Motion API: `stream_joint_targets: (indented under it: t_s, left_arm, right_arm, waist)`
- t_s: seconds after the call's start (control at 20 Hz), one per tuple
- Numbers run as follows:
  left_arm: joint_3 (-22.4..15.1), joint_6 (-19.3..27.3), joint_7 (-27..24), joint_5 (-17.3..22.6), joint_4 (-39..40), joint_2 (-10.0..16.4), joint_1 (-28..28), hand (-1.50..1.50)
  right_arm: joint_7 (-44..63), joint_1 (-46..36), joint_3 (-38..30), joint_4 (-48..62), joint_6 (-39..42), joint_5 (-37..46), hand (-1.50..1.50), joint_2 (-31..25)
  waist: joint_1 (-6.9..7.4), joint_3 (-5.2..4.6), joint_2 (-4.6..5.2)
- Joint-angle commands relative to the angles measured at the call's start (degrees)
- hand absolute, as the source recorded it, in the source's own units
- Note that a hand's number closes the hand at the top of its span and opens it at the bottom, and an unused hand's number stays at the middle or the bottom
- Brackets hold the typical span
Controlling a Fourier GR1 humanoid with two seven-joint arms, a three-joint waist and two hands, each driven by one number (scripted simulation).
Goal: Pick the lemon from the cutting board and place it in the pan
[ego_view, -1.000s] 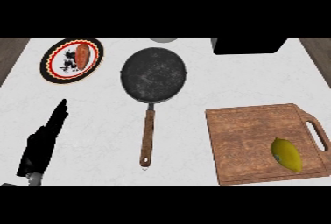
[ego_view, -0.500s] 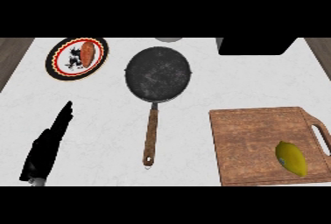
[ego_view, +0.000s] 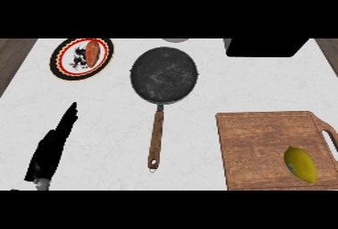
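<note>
A yellow lemon (ego_view: 301, 164) lies on the wooden cutting board (ego_view: 264, 143) at the lower right of the counter. The dark round pan (ego_view: 163, 75) sits at top centre, its brown handle (ego_view: 156, 138) pointing toward me. My left hand (ego_view: 52, 145) shows at the lower left with its fingers straight, holding nothing, far from both the lemon and the pan. My right hand is out of sight.
A round plate (ego_view: 82, 58) with a black rim and a reddish food item stands at the back left. A black box (ego_view: 265, 47) sits at the back right, and a grey object (ego_view: 175, 40) peeks in at the top edge.
The whole view has shifted: pan, plate and board sit slightly further right than before. My left hand has stayed straight at the lower left.
</note>
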Motion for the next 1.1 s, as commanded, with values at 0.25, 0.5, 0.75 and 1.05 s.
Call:
stream_joint_targets:
  t_s: [0.25,0.5,0.75,1.05]
  left_arm:
    - [1.1,-1.2,1.9,-2.4,-2.6,-1.2,1.5,0.00]
    - [1.4,-0.3,0.6,-4.1,1.6,-3.9,-0.9,0.00]
    - [4.3,-3.0,2.2,-2.9,0.8,-3.1,-1.5,0.00]
    - [4.8,-4.0,0.1,-4.5,-1.9,-3.4,3.2,0.00]
  right_arm:
    - [11.2,-10.8,5.9,5.0,10.2,1.3,-1.50,1.5]
    - [18.2,-14.6,12.5,5.1,13.7,2.4,-1.50,4.3]
    - [21.3,-17.4,11.8,6.8,18.3,-0.2,-1.50,3.7]
    - [23.3,-17.6,14.9,6.4,16.5,2.4,-1.50,7.2]
  waist:
    - [0.24,0.03,0.04]
    - [0.08,0.00,0.11]
    - [-0.29,0.00,-0.03]
    - [-0.19,0.01,-0.10]
